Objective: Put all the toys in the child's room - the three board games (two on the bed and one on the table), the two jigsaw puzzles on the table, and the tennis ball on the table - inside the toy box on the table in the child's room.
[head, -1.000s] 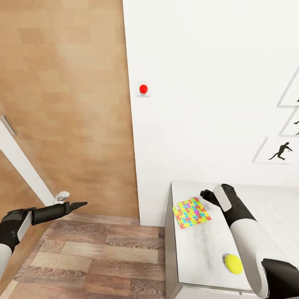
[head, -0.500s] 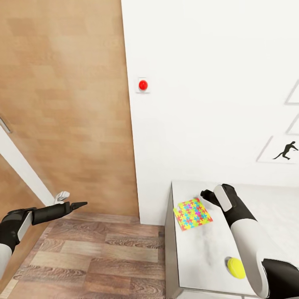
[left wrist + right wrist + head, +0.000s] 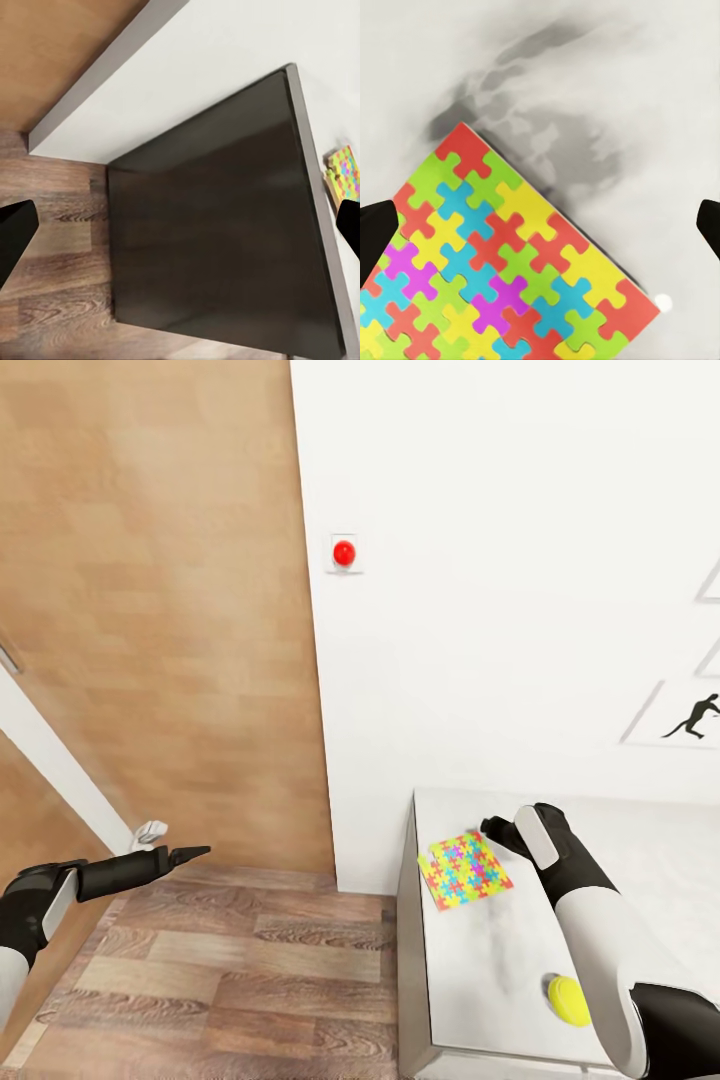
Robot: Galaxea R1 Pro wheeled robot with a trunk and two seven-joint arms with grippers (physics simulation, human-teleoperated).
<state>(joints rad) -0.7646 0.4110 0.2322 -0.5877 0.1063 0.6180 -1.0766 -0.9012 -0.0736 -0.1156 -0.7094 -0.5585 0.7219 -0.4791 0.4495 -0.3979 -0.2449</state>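
Jigsaw puzzle (image 3: 502, 262): flat square box, multicolour interlocking pieces, on table (image 3: 480, 970). Right gripper (image 3: 540, 225) spread above; left gripper (image 3: 180, 225) spread.

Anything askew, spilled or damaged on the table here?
Only the jigsaw puzzle lies skewed to the table edges. It is flat and intact. The tennis ball rests apart, nearer the front edge. Nothing spilled.

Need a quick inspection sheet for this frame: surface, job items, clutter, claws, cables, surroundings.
Surface: table, pale mottled top, dark side panel.
Job's things: jigsaw puzzle flat near the table's left edge; tennis ball nearer the robot, apart from it.
Clutter: nothing seen.
Claws: right claw open, above the table by the puzzle's far corner, holding nothing; left claw over the floor, fingers spread in its wrist view, empty.
Cables: nothing seen.
Surroundings: wood-plank floor, white wall, red button, wooden door, silhouette poster.
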